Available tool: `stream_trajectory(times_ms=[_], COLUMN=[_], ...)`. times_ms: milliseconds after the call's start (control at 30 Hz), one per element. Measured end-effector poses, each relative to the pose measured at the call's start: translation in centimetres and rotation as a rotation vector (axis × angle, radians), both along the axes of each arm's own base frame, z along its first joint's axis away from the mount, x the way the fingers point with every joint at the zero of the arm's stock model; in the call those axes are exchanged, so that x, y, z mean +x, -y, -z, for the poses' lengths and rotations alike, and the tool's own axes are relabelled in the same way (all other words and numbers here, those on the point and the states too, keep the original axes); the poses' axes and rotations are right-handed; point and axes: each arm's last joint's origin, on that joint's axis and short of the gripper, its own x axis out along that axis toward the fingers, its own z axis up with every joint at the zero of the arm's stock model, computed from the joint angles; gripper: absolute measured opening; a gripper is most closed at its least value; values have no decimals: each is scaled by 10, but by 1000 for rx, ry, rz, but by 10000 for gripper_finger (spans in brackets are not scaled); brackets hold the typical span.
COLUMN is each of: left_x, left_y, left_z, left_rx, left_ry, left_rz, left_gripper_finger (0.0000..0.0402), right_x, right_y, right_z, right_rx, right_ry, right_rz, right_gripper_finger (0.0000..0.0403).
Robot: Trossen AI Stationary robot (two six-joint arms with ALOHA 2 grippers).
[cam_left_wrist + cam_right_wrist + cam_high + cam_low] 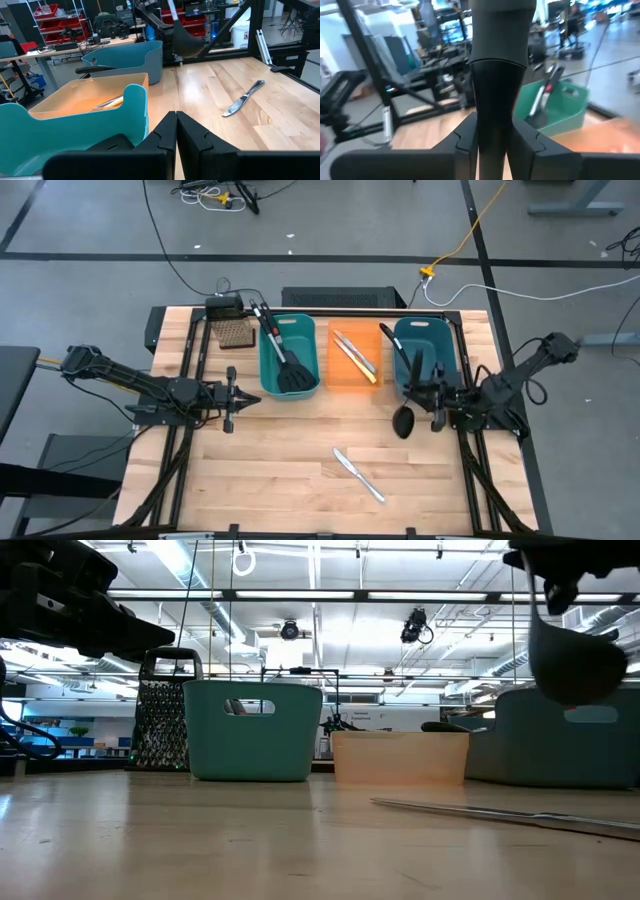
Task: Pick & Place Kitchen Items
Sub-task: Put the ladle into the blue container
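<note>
The right gripper [437, 402] clamps a ladle [404, 420] above the worktop [290, 480] near its right edge, while the left gripper [229, 399] waits closed and empty.

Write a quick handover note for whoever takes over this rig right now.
Right end effector: shut on a long black ladle, lifted beside the right teal plastic bin, where a second ladle lies.
Left end effector: shut, empty, waiting at table left.
Done: two black slotted spatulas in left teal bin; two knives in orange bin.
Left: silver table knife on the table.
</note>
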Motion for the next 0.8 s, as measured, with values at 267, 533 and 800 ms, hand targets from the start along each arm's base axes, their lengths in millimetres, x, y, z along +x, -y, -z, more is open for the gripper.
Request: stream_trajectory(times_ms=[267,533,800], left_x=[0,0,0], left_y=[0,0,0], left_z=[0,0,0], left_rx=[0,1,1], left_ry=[1,0,0], left_rz=[0,0,0], left_gripper_finger=[14,14,14], right_x=[17,42,52], right_y=[13,37,75], right_z=[-54,-113,-101], right_rx=[-82,-120,28], right_ry=[-49,-418,-673], right_rz=[94,325,502], right_gripper_finger=[74,74,74])
